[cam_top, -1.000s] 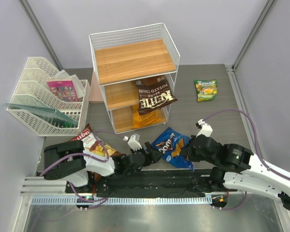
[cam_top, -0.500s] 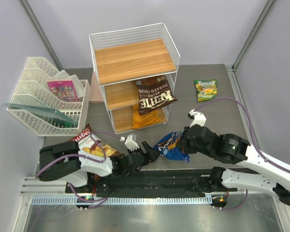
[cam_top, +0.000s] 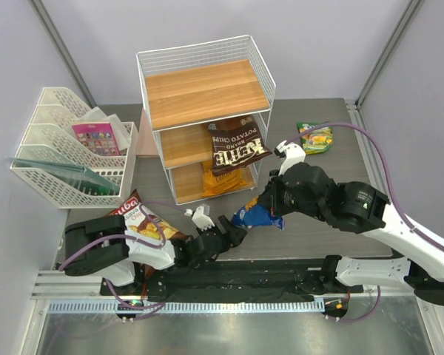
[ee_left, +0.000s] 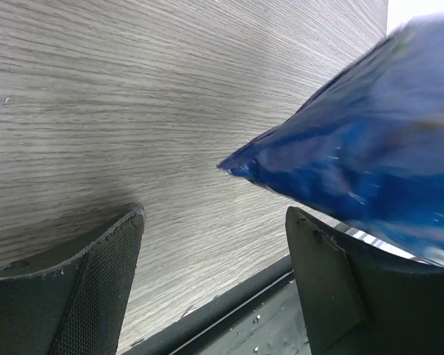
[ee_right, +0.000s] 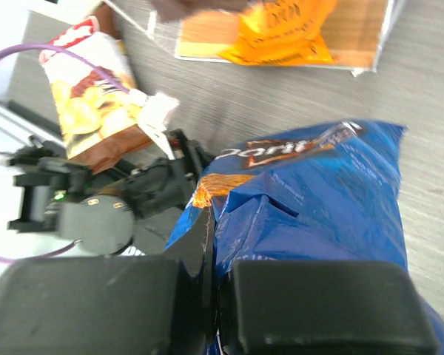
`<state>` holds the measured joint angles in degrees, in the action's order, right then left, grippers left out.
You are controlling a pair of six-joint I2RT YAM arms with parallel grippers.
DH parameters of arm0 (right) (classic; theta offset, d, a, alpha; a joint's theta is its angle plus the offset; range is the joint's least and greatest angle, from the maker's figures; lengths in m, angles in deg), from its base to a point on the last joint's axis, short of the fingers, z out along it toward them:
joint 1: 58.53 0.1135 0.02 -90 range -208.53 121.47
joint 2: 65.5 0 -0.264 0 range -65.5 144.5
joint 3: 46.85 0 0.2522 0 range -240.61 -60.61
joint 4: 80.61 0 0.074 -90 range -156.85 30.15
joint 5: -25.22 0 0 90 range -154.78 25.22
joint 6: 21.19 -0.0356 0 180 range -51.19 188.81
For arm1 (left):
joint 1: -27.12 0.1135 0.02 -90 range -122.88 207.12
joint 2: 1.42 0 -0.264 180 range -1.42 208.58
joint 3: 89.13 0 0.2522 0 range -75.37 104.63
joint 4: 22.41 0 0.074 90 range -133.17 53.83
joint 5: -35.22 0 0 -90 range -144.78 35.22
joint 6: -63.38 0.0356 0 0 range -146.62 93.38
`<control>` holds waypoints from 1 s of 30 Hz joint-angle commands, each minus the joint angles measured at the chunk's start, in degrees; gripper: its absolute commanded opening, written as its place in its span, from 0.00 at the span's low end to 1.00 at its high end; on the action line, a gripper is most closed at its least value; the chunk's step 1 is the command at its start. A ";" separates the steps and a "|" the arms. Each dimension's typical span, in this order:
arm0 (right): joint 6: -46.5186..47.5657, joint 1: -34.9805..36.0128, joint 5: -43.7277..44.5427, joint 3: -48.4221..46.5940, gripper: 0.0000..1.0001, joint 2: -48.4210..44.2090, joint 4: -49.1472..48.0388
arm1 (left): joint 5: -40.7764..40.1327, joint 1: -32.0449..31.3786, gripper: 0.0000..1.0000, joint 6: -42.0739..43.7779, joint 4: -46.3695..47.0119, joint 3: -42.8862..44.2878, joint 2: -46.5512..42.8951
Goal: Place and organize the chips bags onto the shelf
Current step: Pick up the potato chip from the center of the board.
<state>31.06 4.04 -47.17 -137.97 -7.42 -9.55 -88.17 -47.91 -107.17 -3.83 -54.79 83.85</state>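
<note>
The right gripper is clamping its dark, blocky fingers together on a fold of the blue Doritos bag, pinching the glossy, crinkled foil near its upper edge. The bag is hanging in front of the shelf, a white wire rack with light wooden boards, just over the grey wood-grain table. Whether its lower end is touching the table is unclear. Its long axis is running roughly left to right in the top view, and one creased, pointed corner is aiming down toward the left gripper. That gripper's textured black jaws are standing wide apart, holding nothing. In the right wrist view the bag's white lettering is facing the camera. A dark brown bag is leaning on the middle tier, and an orange bag is lying below it.
</note>
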 commanded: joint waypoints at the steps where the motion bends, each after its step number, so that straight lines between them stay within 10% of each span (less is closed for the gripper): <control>1: 5.41 0.19 -2.92 -8.40 0.01 1.32 -1.49 | 0.78 -0.03 0.79 2.42 -11.33 -0.98 3.49; 30: 22.81 3.53 2.78 -58.15 0.01 27.60 6.69 | 2.98 0.14 0.79 1.10 -9.57 -2.12 3.67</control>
<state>48.34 7.32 -48.26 -186.83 18.46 -1.42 -87.20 -47.80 -108.49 -0.29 -54.68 85.97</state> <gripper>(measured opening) 0.042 0.789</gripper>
